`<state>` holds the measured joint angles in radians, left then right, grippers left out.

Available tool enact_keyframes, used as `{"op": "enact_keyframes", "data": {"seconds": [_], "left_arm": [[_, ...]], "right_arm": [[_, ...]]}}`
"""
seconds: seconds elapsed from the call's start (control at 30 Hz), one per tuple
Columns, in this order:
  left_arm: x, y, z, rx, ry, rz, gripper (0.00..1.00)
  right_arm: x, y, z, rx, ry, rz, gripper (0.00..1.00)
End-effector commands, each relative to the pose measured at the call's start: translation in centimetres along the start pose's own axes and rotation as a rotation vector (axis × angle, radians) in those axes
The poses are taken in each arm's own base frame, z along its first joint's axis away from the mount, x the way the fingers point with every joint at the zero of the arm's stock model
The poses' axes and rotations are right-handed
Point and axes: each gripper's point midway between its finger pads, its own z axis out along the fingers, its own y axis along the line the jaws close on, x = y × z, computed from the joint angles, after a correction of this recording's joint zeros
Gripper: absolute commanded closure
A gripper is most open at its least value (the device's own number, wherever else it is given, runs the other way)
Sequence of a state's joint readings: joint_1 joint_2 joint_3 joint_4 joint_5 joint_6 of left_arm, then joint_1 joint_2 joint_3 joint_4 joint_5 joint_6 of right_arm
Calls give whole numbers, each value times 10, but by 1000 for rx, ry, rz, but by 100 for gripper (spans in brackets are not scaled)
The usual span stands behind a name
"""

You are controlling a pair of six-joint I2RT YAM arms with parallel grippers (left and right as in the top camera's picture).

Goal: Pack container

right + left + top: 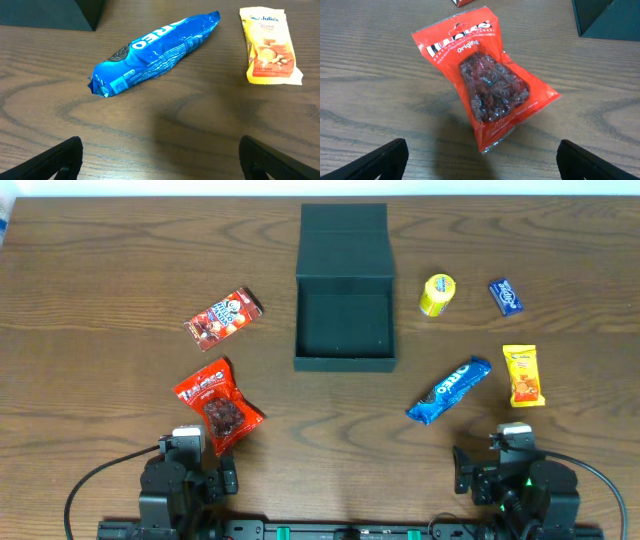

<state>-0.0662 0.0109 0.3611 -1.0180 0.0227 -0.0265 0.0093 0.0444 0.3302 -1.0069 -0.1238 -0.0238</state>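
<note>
The dark teal-green container (345, 360) stands open at the table's middle back, its flap lid laid back and its inside empty. A corner of it shows in the left wrist view (607, 20) and in the right wrist view (50, 12). My left gripper (482, 162) is open and empty near the front edge, just in front of a red snack bag (482, 82), also seen from overhead (218, 405). My right gripper (160, 160) is open and empty near the front right, in front of a blue Oreo pack (152, 50), which shows overhead too (448, 389).
A red-and-white packet (223, 317) lies left of the box. A yellow round snack (437, 294), a small dark blue packet (505, 296) and a yellow Julie's packet (523, 375) lie to the right; the Julie's packet also shows in the right wrist view (270, 45).
</note>
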Motion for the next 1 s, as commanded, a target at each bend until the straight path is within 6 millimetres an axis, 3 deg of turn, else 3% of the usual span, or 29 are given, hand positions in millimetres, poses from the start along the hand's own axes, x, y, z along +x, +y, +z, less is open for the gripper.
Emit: {"op": "enact_keyframes", "data": {"seconds": [0.0,0.97], "left_arm": [[19,3,0,-16,73,2,4],[19,3,0,-16,73,2,4]], "right_arm": [[2,0,1,-3,1,-11,1],[2,0,1,-3,1,-11,1]]}}
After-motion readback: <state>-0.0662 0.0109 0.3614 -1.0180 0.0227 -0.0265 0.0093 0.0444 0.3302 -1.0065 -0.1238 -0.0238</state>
